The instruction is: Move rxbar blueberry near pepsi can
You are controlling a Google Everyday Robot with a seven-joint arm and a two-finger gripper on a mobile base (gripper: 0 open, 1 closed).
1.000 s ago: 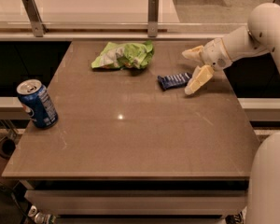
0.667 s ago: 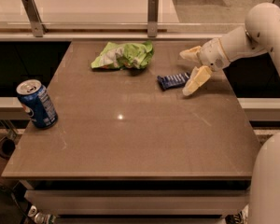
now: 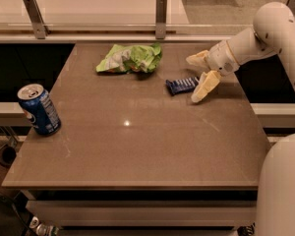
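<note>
The rxbar blueberry (image 3: 182, 85), a small dark blue bar, lies flat on the brown table (image 3: 137, 141) right of centre toward the back. My gripper (image 3: 198, 76) is open, reaching in from the right. One finger is behind the bar's right end and the other (image 3: 204, 87) is in front of it, so the bar's right end lies between them. The pepsi can (image 3: 39, 109) stands upright at the table's left edge, far from the bar.
A crumpled green-and-white chip bag (image 3: 130, 58) lies at the back centre of the table, left of the bar. A glass rail with metal posts (image 3: 161, 11) runs behind the table. My white arm (image 3: 273, 28) comes in from the upper right.
The gripper has shifted slightly left toward the bar. The bar, can and bag have not moved.
</note>
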